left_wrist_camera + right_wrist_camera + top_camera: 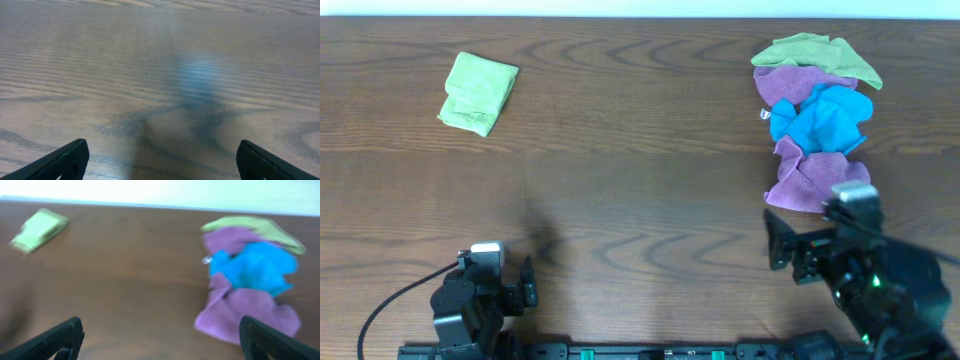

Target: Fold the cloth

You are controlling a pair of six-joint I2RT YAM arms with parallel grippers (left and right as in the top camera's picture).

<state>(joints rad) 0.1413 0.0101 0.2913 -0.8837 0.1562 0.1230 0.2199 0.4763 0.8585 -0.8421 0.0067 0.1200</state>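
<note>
left pincer: wide open, empty, over table | right pincer: wide open, empty | cloth pile: just ahead of right pincer, slightly right | folded green cloth: far ahead, to its left

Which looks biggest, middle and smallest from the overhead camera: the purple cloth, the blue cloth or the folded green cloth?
Largest: purple cloth, which shows above and below the blue one.
Next: blue cloth and folded green cloth look about alike, so I can't rank them.

The left tool hangs low on its folded arm, jaws spread wide. The right tool is likewise spread apart.
</note>
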